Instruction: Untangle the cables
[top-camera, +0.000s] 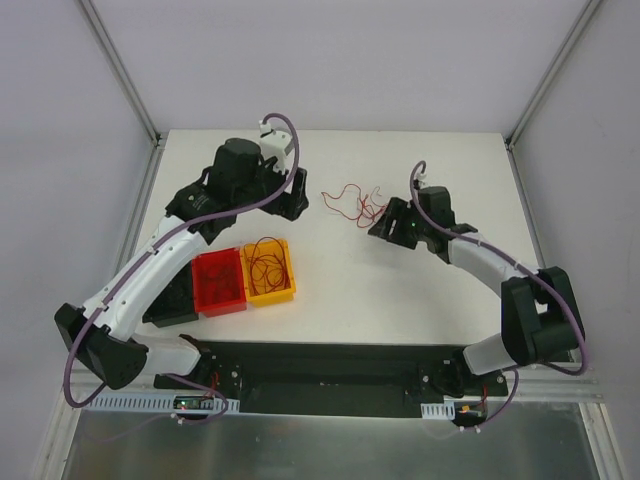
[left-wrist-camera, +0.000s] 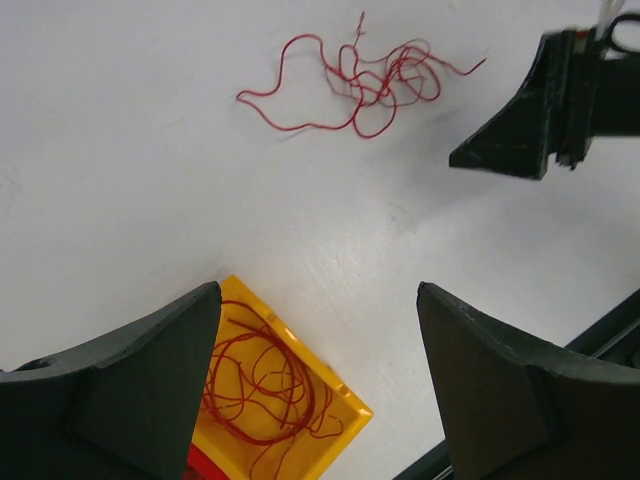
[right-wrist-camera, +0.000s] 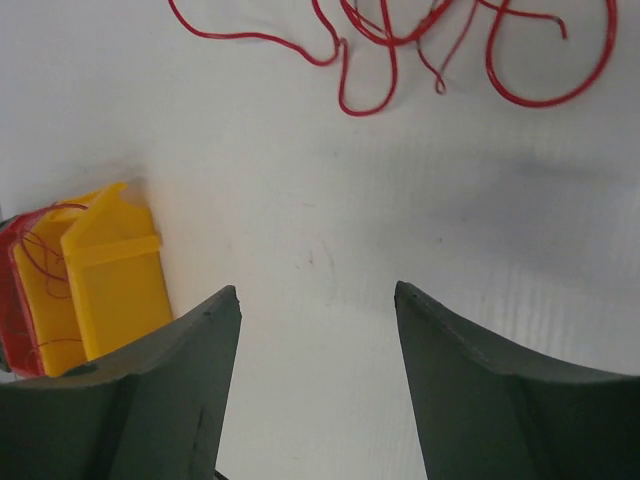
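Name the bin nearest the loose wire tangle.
The yellow bin, rightmost of the bins, with red wires coiled inside. The red bin beside it sits farther left, away from the tangle.

Yellow bin (top-camera: 271, 297) touching red bin (top-camera: 221, 308) on white table (top-camera: 350, 290).

Thin red cables (top-camera: 358, 205) (left-wrist-camera: 380, 85) lie loosely tangled on the white table (top-camera: 400, 290).

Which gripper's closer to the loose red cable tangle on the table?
Right. The right gripper sits at the right edge of the cable tangle, wires just past its fingertips. The left gripper is farther on its left side, near the yellow bin.
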